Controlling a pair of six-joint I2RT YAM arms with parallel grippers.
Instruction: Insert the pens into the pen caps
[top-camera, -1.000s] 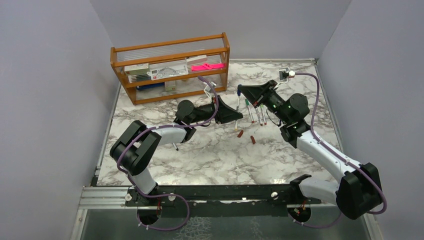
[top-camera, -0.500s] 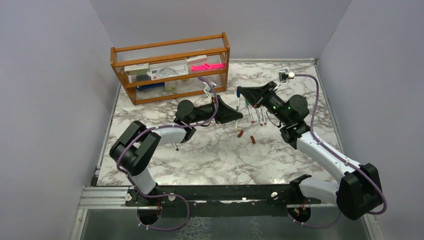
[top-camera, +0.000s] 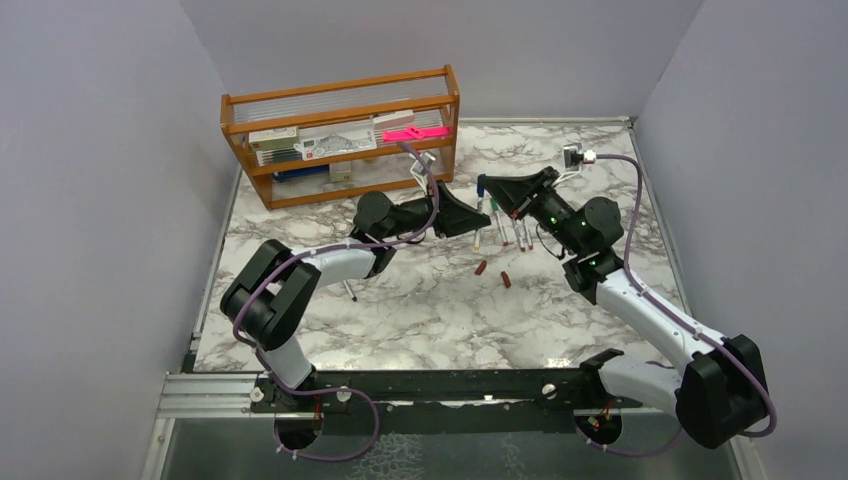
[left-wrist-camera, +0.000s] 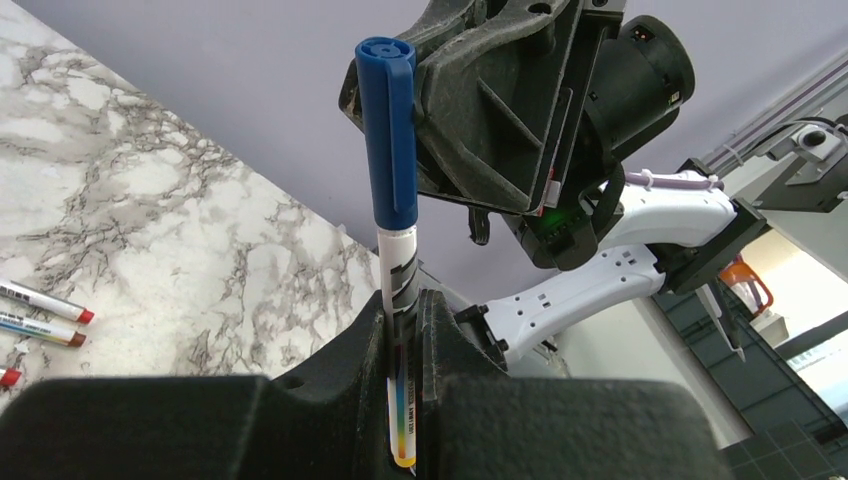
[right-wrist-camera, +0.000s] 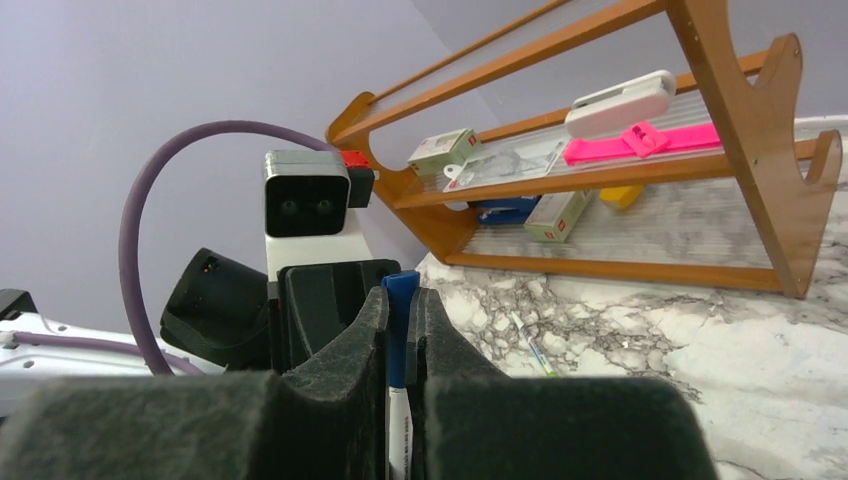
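Left gripper (left-wrist-camera: 403, 315) clamped on the pen (left-wrist-camera: 401, 262) at its white barrel, fingers tight on both sides; pen stands upright in the left wrist view, held above the table (top-camera: 420, 310) near its far middle. Right gripper (right-wrist-camera: 402, 310) pinched shut on the blue cap (left-wrist-camera: 390, 130) (its own wrist view shows the cap between the pads, white barrel just below). Cap sits over the pen's top end, so both grippers meet on one pen, tips nearly touching in the top view; whether the cap is fully seated, cannot tell. Loose pens (left-wrist-camera: 45, 302) lie side by side on the table below the grippers; two red caps (top-camera: 481, 267) lie a little nearer the arm bases, apart from each other. Wooden rack (top-camera: 340, 130) stands far left.
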